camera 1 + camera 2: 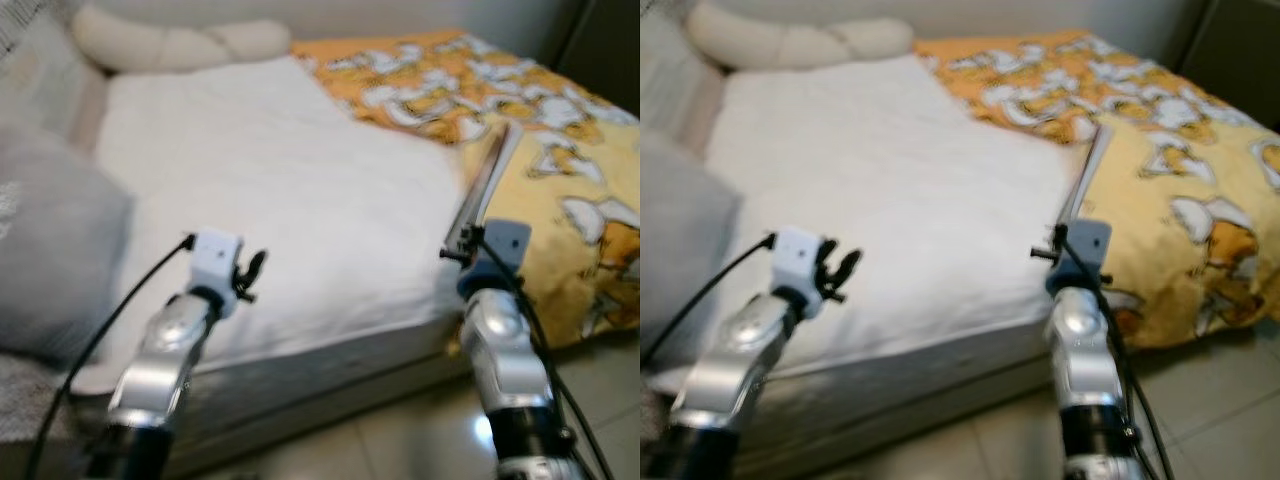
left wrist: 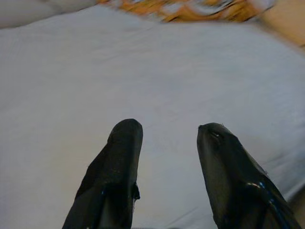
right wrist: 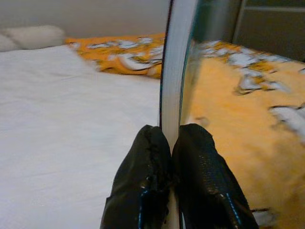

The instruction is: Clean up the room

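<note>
A thin book (image 3: 177, 57) stands on edge in the right gripper (image 3: 171, 138), its two black fingers (image 3: 147, 157) clenched on the lower edge, one pressed to each cover. The book juts up and forward from the gripper, its white page edge facing the camera in the right wrist view. In the head views the book (image 1: 485, 180) rises over the bed where the white sheet (image 1: 280, 180) meets the orange and yellow patterned blanket (image 1: 560, 130); the blanket lies to the gripper's right, the sheet to its left.

The left gripper (image 2: 169, 131) hangs over the white sheet near the bed's front edge, well apart from the book, its fingers (image 2: 121, 157) spread and released, holding nothing.

Beyond both grippers, a long cream pillow (image 1: 170, 40) lies at the head of the bed. A grey cushion (image 1: 50, 240) sits to the left of the left gripper. Tiled floor (image 1: 400, 440) shows beneath the right arm.
</note>
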Motion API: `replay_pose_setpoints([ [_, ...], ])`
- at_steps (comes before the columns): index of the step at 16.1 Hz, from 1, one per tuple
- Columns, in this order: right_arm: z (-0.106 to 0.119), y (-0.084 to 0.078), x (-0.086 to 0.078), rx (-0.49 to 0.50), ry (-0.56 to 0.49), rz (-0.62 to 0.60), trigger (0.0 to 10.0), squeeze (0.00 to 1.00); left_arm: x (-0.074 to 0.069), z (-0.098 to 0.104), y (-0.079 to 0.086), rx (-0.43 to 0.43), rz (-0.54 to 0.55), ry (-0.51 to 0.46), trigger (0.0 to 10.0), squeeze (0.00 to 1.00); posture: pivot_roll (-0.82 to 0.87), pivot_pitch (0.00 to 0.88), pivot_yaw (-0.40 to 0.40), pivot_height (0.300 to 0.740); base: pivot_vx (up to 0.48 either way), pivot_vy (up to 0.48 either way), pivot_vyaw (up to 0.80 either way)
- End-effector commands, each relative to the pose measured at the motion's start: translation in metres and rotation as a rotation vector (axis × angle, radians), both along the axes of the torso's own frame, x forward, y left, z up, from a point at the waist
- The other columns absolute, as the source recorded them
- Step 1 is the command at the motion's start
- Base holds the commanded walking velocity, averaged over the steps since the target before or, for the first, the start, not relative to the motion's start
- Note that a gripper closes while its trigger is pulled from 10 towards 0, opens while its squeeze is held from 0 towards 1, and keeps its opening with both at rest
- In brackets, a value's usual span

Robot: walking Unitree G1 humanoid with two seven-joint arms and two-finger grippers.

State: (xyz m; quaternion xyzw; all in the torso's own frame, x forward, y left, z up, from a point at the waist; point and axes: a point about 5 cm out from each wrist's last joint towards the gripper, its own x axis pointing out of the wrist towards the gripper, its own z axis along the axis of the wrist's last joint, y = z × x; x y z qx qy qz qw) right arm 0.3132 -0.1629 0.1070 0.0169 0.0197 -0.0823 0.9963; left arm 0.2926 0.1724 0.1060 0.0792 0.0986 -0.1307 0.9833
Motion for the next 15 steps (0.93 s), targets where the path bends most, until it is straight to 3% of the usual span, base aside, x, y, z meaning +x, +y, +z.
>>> replay_pose_setpoints([
  [1,0.0123,0.0003,0.0031,-0.03,-0.051,0.019,10.0,0.0,0.0033,0.0056,-0.0051,0.004,-0.007,-0.026,10.0,0.0,-0.02,0.0,-0.001,0.74,0.0,0.0,0.0],
  [11,0.0149,0.0037,0.0024,-0.017,-0.075,0.049,10.0,0.0,0.006,0.0088,-0.0021,0.009,0.031,-0.05,10.0,0.0,-0.02,0.0,-0.002,0.74,0.0,0.0,0.0],
  [15,0.0147,0.0027,0.0022,-0.017,-0.073,0.044,10.0,0.0,0.0061,0.0102,-0.0025,0.007,0.034,-0.061,10.0,0.0,-0.02,0.0,-0.001,0.74,0.306,0.0,0.0],
])
